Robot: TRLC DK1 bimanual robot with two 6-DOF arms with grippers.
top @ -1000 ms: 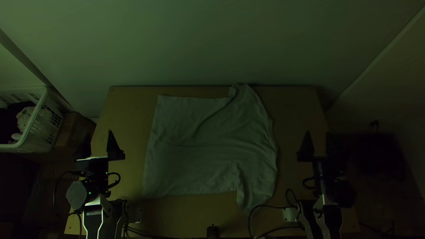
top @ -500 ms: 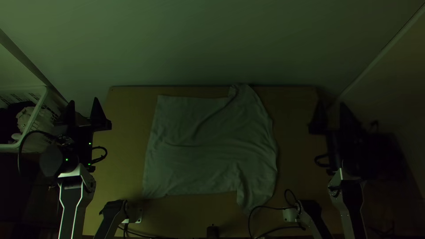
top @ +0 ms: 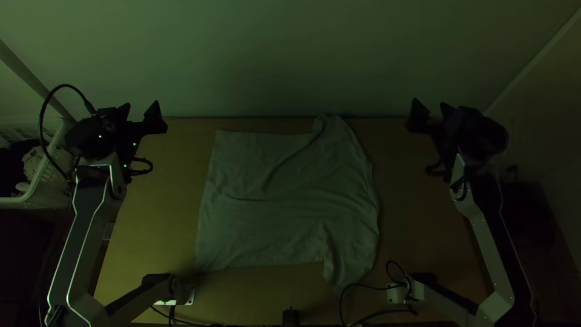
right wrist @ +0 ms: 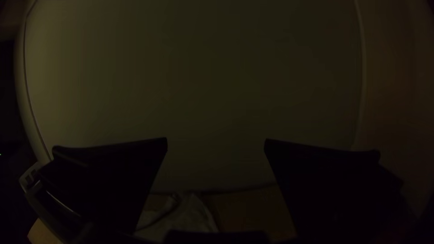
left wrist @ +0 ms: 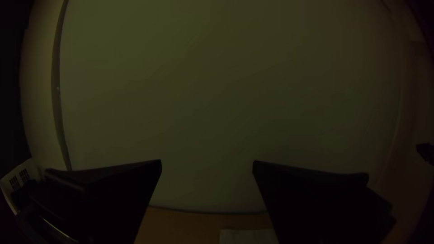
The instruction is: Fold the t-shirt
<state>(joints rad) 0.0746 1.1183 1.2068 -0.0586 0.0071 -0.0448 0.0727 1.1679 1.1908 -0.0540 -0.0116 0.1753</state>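
- The t-shirt (top: 284, 194) lies spread, unfolded but creased, mid-table (top: 163, 230); a fold could trap the rucked far sleeve (top: 330, 130) as a lump.
- The near sleeve (top: 348, 263) lies beside a cable (top: 369, 283) and might snag when lifted.
- Left gripper (left wrist: 207, 161) and right gripper (right wrist: 216, 138) are open, empty.
- Count: one t-shirt, two grippers, one basket (top: 53, 189).
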